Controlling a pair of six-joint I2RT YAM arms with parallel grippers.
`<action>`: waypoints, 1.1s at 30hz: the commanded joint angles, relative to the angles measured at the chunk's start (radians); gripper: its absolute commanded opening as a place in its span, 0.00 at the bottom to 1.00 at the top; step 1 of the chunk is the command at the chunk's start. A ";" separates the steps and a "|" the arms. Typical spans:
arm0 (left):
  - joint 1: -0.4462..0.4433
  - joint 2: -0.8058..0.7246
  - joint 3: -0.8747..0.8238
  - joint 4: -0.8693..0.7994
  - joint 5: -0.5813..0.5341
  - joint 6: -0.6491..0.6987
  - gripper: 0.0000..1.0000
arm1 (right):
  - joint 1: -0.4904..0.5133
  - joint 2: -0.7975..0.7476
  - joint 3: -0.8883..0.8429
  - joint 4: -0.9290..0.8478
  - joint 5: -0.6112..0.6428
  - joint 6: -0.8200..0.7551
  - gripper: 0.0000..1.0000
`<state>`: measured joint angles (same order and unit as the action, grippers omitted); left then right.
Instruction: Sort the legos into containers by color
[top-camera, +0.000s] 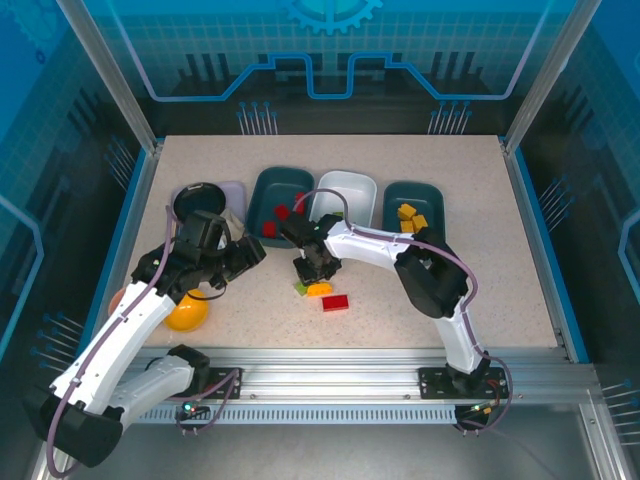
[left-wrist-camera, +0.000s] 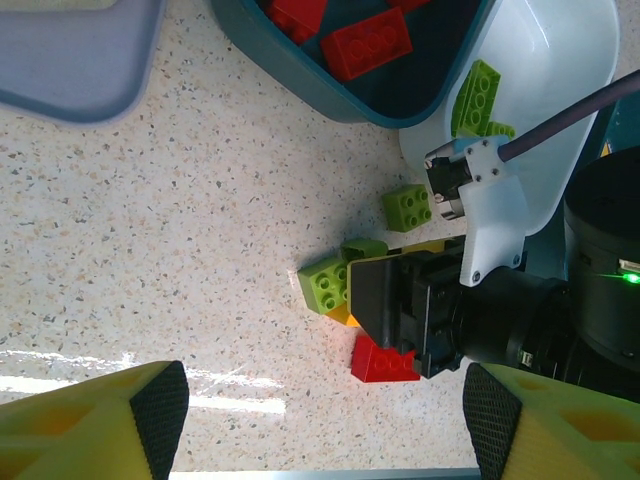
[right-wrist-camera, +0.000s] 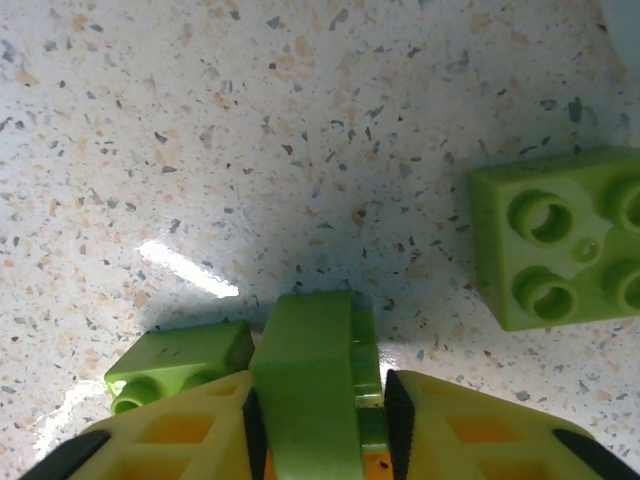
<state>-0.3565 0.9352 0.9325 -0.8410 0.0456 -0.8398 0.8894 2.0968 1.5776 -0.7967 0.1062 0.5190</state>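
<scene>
Three containers stand in a row at the back: a teal tray (top-camera: 262, 192) with red legos (left-wrist-camera: 365, 42), a white tray (top-camera: 360, 187) with green legos (left-wrist-camera: 478, 95), and a teal tray (top-camera: 432, 192) with yellow legos (top-camera: 411, 218). At mid-table my right gripper (top-camera: 305, 274) points down, shut on a lime green lego (right-wrist-camera: 312, 372). Other green legos (right-wrist-camera: 555, 240) (right-wrist-camera: 180, 368) lie beside it, along with an orange lego (top-camera: 320, 290) and a red lego (top-camera: 335, 302). My left gripper (left-wrist-camera: 325, 420) hangs open to their left, holding nothing.
A round black bowl (top-camera: 198, 200) sits on a lavender tray (top-camera: 236, 190) at the back left. An orange-yellow bowl (top-camera: 187, 312) lies by the left arm near the front rail (top-camera: 330, 365).
</scene>
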 joint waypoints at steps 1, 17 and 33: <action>-0.014 -0.001 -0.021 -0.002 0.014 -0.009 0.75 | 0.003 0.016 0.027 -0.024 0.022 0.007 0.30; -0.133 0.063 -0.010 0.168 0.054 -0.048 0.75 | -0.197 -0.133 0.129 -0.090 0.109 -0.002 0.21; -0.186 0.220 0.072 0.227 0.058 -0.029 0.75 | -0.411 0.438 0.806 -0.334 0.135 -0.028 0.28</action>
<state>-0.5316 1.1412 0.9741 -0.6216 0.0875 -0.8845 0.4824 2.5076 2.3054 -1.0355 0.2440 0.4950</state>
